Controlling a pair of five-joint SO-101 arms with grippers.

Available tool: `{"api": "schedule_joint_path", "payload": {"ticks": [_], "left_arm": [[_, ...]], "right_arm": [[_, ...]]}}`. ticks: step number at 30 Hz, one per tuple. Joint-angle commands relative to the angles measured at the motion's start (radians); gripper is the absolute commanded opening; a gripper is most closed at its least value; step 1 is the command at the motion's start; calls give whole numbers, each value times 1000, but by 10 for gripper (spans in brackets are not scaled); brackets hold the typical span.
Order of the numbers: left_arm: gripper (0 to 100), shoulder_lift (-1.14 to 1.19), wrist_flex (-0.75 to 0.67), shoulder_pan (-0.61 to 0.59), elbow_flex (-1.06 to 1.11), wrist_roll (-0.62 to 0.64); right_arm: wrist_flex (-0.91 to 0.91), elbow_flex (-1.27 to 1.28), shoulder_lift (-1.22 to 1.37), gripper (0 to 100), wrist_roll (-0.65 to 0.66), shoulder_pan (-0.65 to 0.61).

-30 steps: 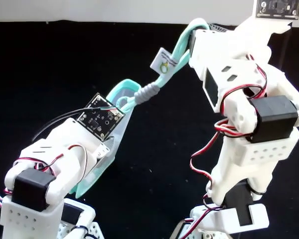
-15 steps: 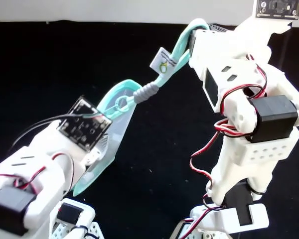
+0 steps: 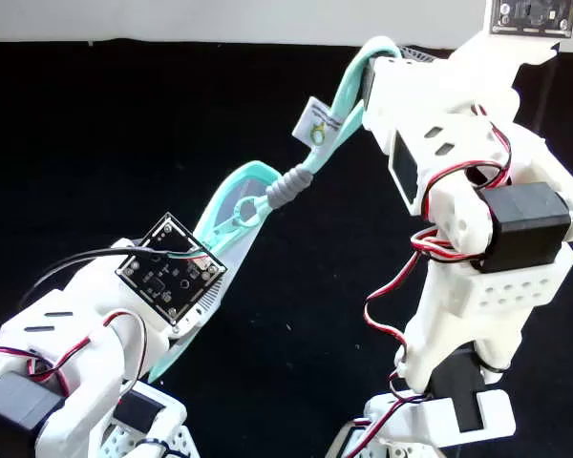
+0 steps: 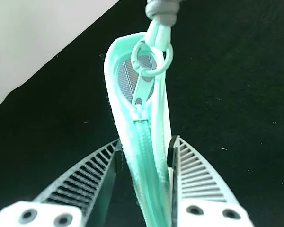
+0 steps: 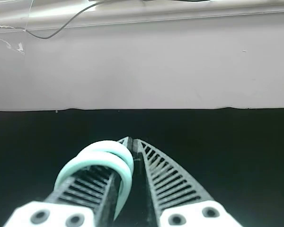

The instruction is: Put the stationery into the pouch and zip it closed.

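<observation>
While pouch (image 4: 143,156) hangs, black cloth (image 3: 76,114), white wall (image 5: 180,61)

The mint green pouch (image 4: 144,161) hangs tilted in the air. Its zip is shut up to the slider (image 4: 141,90), with a small gap left past it. Its green strap (image 3: 342,103), with a white tag (image 3: 315,122), goes up.

No lettering is showing clearly enough to read: the small white tag (image 3: 315,122) hanging on the strap (image 3: 347,91) of the pouch (image 3: 251,176) is carrying a green and yellow mark, too small to make out.
</observation>
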Motion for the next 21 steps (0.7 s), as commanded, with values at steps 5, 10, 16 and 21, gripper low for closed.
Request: {"api": "schedule_joint_path", "payload": {"ticks": [5,10,16,21], "left_arm": [[178,8,-64,15,-33,-9],[178,8,-86,16,-27,-8],[178,10,-92,16,-25,-8],[178,10,-120,16,-25,-8]], "right_arm": [[7,-16,-1,6,-6,-7],[24,-16,-1,6,-8,-7],[24,-16,-1,6,-8,-7],[24,-16,-1,6,-5,-41]]}}
